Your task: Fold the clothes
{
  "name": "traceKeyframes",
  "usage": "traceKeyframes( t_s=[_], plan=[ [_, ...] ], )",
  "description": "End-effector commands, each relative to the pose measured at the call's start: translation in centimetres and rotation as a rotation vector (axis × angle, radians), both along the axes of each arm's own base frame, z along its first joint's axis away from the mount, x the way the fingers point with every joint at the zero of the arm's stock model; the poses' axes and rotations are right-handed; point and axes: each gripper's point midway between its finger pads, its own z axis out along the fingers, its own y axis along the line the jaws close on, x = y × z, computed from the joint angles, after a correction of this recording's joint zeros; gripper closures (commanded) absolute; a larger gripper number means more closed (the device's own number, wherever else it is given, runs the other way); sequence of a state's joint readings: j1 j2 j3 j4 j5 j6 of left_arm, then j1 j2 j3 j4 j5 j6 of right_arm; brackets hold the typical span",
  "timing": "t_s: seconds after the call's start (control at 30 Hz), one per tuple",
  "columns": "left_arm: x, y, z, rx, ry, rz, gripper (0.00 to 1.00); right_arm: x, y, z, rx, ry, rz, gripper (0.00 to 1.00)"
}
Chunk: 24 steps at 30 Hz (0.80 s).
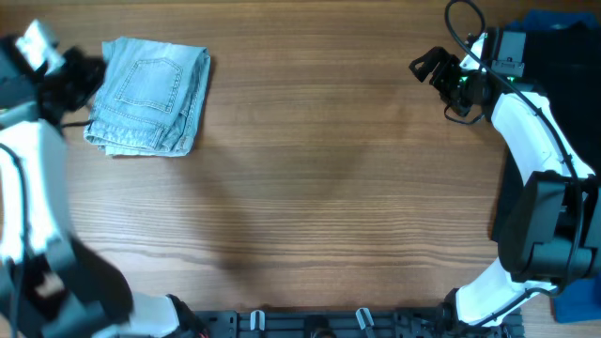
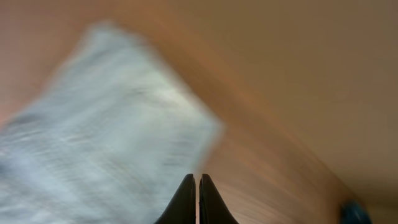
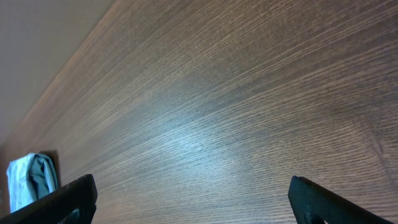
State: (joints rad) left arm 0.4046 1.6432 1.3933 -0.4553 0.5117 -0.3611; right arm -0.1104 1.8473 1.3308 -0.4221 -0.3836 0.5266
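- Upper-left part of the wooden surface (image 1: 319,188) in the overhead view: light blue denim shorts (image 1: 150,96), folded into a compact, roughly rectangular bundle, stitched back pocket (image 1: 155,83) facing up, layered edges along the near side.
- Left end effector (image 1: 89,71) just beside the left edge of the shorts, level with the bundle's upper half; cannot tell whether touching the cloth or just clear of it.
- In the left wrist view, heavily blurred: dark fingers (image 2: 186,202) pressed together tip to tip, no gap showing, nothing pinched between them.
- Same view: pale denim (image 2: 106,130) filling the left half, its corner ending just ahead of and slightly right of the closed tips, bare wood to the right.
- Right end effector (image 1: 427,66) near the upper-right of the surface, well apart from the shorts, with most of the bare wood between the two.
- In the right wrist view: black fingers (image 3: 62,202) spread wide, one at each lower corner, empty, only wood grain in the gap between them.
- Same view: shorts (image 3: 31,180) small at the far-left edge, beside the left finger in the picture yet far off across the surface.
- Right edge of the overhead view, behind the right arm: black garment (image 1: 563,94), with a royal-blue garment (image 1: 554,21) showing at the top corner.
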Motion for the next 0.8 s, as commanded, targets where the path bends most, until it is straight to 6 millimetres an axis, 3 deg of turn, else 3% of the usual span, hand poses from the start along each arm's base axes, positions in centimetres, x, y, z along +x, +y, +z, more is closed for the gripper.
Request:
traceKeyframes(
  t_s=[0.0, 0.13, 0.27, 0.3, 0.33, 0.37, 0.77],
  plan=[
    [-0.6, -7.7, 3.0, 0.159, -0.007, -0.039, 0.96, 0.0, -0.1, -0.2, -0.009, 0.002, -0.004, 0.01],
    [-0.6, -14.9, 0.2, 0.322, 0.075, -0.101, 0.92, 0.0, -0.1, -0.2, -0.008, 0.002, -0.005, 0.0],
    [-0.1, -17.9, -1.6, 0.344, 0.093, -0.157, 0.79, 0.0, -0.1, -0.2, -0.008, 0.002, -0.005, 0.0],
    [-0.2, -17.9, -1.9, 0.346, 0.104, -0.159, 0.59, 0.0, -0.1, -0.2, -0.008, 0.002, -0.005, 0.01],
    [-0.4, -17.9, -2.0, 0.347, 0.113, -0.161, 0.14, 0.0, -0.1, -0.2, -0.009, 0.002, -0.004, 0.0],
    [-0.6, -17.8, -2.3, 0.348, 0.126, -0.163, 0.0, 0.0, -0.1, -0.2, -0.009, 0.002, -0.004, 0.01],
    [-0.6, -17.8, -2.3, 0.348, 0.126, -0.163, 0.0, 0.0, -0.1, -0.2, -0.008, 0.002, -0.005, 0.01]
  ],
)
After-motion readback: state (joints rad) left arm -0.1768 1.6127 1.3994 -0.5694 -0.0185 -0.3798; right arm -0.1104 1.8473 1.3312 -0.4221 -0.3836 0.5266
